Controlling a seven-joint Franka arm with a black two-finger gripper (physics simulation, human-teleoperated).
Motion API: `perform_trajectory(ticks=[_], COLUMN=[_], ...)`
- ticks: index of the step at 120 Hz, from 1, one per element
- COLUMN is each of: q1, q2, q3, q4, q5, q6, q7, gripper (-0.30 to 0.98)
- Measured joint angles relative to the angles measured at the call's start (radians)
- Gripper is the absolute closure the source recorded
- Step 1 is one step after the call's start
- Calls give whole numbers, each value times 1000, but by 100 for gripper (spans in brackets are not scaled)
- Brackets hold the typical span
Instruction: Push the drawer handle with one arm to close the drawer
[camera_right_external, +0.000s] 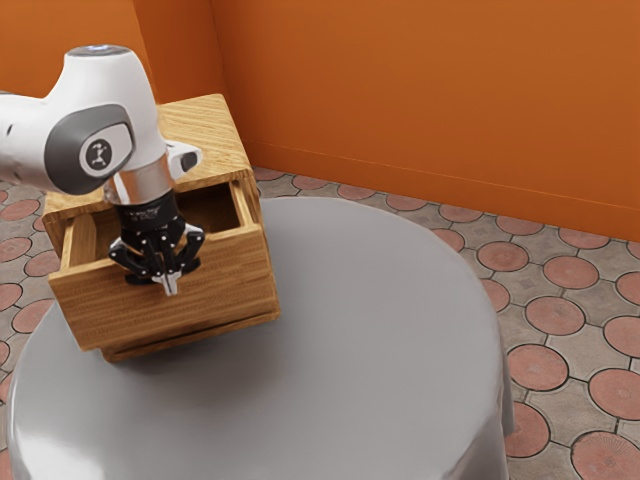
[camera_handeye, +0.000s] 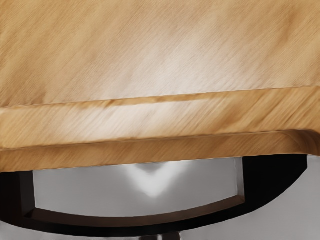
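Starting at the exterior view's left, the arm (camera_right_external: 110, 90) reaches in over the wooden cabinet (camera_right_external: 215, 130), and the drawer (camera_right_external: 95, 310) below it is clearly sticking out. So closing isn't done: pretty much the whole inward push is left, as far as I can see. Inside the drawer you get bare, shadowy wood where it shows, but the arm covers a good chunk, so I can't say if it holds anything.

Next along is the black handle (camera_handeye: 130, 230), a bowed bar on the drawer's front, which is what needs pushing. The end effector (camera_right_external: 170, 284) is right there, tips pinched together with nothing between them afaict. Can't tell if they're actually touching the bar. Imo they need to press it squarely toward the cabinet, or they might slip off the curve.

Further right it's the grey-covered bench (camera_right_external: 400, 320), then tiled floor (camera_right_external: 570, 270).
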Motion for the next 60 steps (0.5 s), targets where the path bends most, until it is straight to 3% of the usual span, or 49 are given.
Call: perform_trajectory(ticks=[60], q1=[21], q2=[81], q3=[12], q4=[67], q5=[79], q6=[3], q7=[20], gripper=[78])
